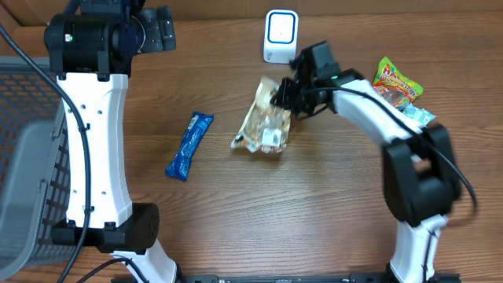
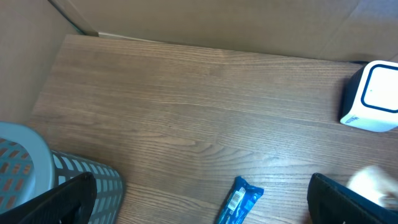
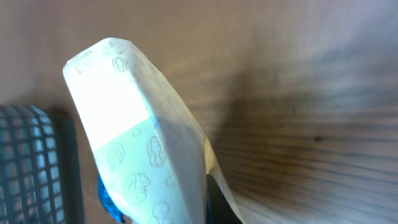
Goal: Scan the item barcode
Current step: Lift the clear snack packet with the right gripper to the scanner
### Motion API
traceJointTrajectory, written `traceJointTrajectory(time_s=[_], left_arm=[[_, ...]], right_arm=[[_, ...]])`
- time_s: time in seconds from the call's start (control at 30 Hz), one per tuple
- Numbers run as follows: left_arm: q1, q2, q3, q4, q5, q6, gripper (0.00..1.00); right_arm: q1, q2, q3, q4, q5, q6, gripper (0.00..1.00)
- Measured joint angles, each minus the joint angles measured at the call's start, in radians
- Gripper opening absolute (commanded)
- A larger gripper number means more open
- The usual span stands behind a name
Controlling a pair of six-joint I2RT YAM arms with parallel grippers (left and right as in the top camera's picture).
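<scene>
Wood-grain tabletop [image 1: 236, 220] filled my overhead view. Near its middle, a shade toward 1 o'clock, lay the pale, crinkly plastic snack packet [image 1: 266, 124]. My right gripper [image 1: 281, 96] was clamped on the packet's 12 o'clock end, its jaws pinched tight onto the wrapper. On the right wrist camera the packet took up much of the frame, white with small nut drawings printed on it, and tilted above the wood. I thought that end was raised off the table, but the close, blurred view left me unsure.

The small white box scanner with the blue face [image 1: 280, 35] stood at 12 o'clock near the far edge, just beyond the right gripper and apart from the packet. At 9 o'clock from the packet a slim blue foil-wrapped bar [image 1: 189, 145] lay slantwise, well apart from it. Toward 2 o'clock on the table sat a bright green-and-orange snack bag [image 1: 397, 82]. A light-blue sachet [image 1: 420, 116] lay against the bag's 5 o'clock corner. A grey mesh basket [image 1: 23, 157] occupied the 9 o'clock edge.

My left gripper [image 2: 200, 190] hung over the 11 o'clock part of the table, spread wide with nothing between its black fingers [image 2: 68, 199]. Its camera showed the scanner at 3 o'clock and the blue bar at 6 o'clock.
</scene>
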Motion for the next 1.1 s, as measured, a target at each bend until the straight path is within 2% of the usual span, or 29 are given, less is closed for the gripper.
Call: traceJointTrajectory(time_s=[0.23, 0.43, 0.7, 1.1], left_arm=[[0.0, 0.0, 0.0, 0.0, 0.0, 0.0, 1.0], [0.0, 0.0, 0.0, 0.0, 0.0, 0.0, 1.0], [0.0, 0.0, 0.0, 0.0, 0.0, 0.0, 1.0], [0.0, 0.0, 0.0, 0.0, 0.0, 0.0, 1.0]], right_arm=[[0.005, -0.294, 0.0, 0.008, 0.187, -0.013, 0.04], [-0.008, -0.417, 0.0, 0.044, 0.256, 0.066, 0.04], [-0.028, -0.456, 0.0, 0.078, 0.293, 0.178, 0.04], [-0.028, -0.456, 0.0, 0.132, 0.309, 0.219, 0.04]])
